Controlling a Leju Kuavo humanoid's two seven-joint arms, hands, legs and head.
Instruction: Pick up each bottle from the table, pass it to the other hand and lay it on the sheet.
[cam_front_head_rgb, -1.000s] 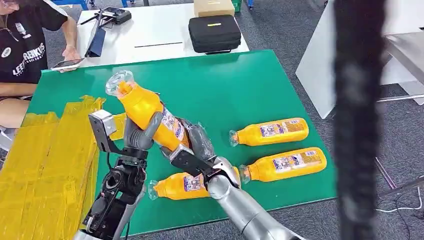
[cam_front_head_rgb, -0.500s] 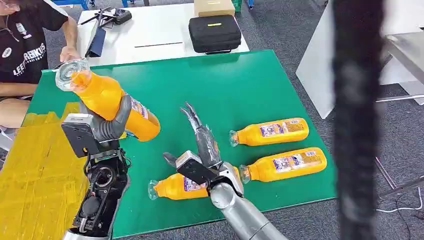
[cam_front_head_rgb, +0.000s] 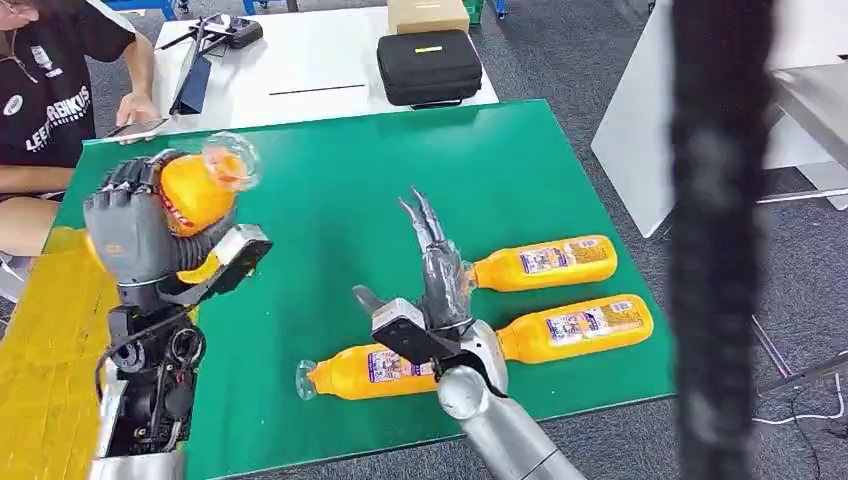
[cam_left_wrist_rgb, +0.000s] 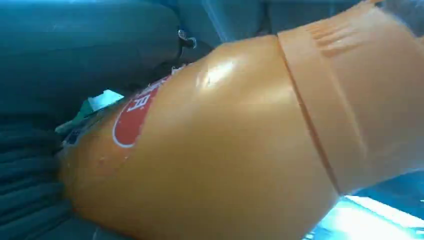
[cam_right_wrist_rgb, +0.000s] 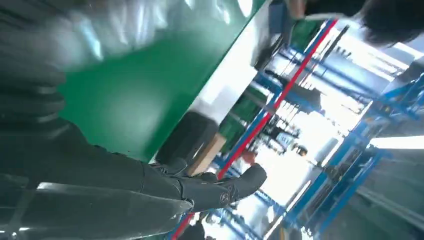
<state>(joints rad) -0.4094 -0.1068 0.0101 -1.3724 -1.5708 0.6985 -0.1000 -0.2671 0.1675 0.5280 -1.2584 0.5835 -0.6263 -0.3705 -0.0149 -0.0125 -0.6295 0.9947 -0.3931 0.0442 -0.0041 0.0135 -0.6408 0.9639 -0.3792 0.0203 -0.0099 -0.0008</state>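
Note:
My left hand (cam_front_head_rgb: 135, 235) grips an orange bottle (cam_front_head_rgb: 196, 188) with a clear cap, held up over the left side of the green table (cam_front_head_rgb: 400, 170) beside the yellow sheet (cam_front_head_rgb: 45, 360). The left wrist view shows that bottle (cam_left_wrist_rgb: 210, 140) close up against the fingers. My right hand (cam_front_head_rgb: 432, 285) is open above the table's front, fingers straight and together, holding nothing; its fingers (cam_right_wrist_rgb: 200, 187) show dark in the right wrist view. Three more orange bottles lie on the table: one (cam_front_head_rgb: 365, 372) under my right wrist, two (cam_front_head_rgb: 545, 262) (cam_front_head_rgb: 580, 328) to the right.
A person (cam_front_head_rgb: 50, 90) sits at the far left with a phone (cam_front_head_rgb: 135, 127). A white table behind holds a black case (cam_front_head_rgb: 430, 65) and a cardboard box (cam_front_head_rgb: 428, 14). A dark blurred bar (cam_front_head_rgb: 715, 240) crosses the right of the head view.
The bottle has passed from both hands into my left hand alone. My left arm swung left toward the sheet and turned the bottle; my right hand let go, opened and drew right.

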